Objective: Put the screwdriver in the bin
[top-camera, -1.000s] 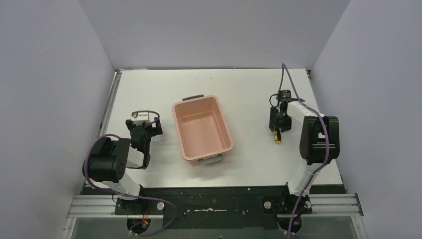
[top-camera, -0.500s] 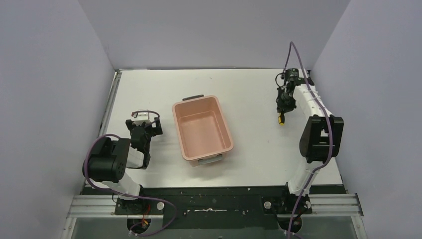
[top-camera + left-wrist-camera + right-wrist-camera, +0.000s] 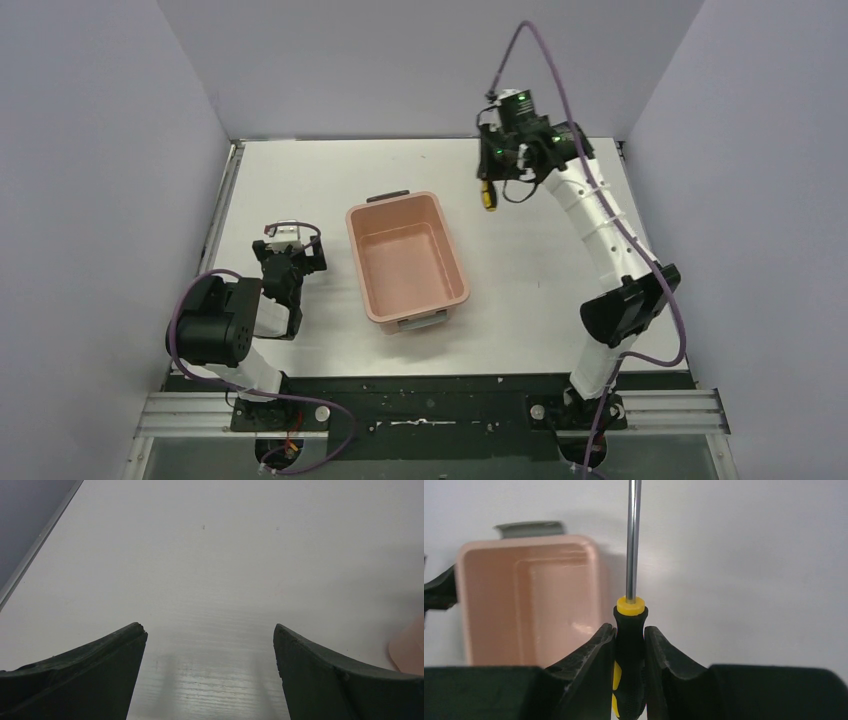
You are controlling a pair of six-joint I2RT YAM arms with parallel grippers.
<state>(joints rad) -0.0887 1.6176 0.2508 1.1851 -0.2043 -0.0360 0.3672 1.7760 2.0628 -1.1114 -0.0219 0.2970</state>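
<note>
Black-and-yellow screwdriver (image 3: pixel 629 620) | handle clamped in right pincer (image 3: pixel 629 628) | shaft straight ahead, along fingers (image 3: pixel 591 652) | left pincer (image 3: pixel 209 628) agape

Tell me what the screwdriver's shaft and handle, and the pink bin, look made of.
The slim black-and-yellow screwdriver: shaft looks like bright steel, smooth with a lengthwise glint; handle seems matte black rubbery plastic with a glossy yellow collar. The salmon-pink rectangular bin: likely moulded plastic, semi-gloss, with rounded corners and soft highlights.

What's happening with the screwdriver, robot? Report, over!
Right hand shut on screwdriver, held up beside the bin, not in yet. Left hand open, empty. Nothing seen in the way. Over.
</note>
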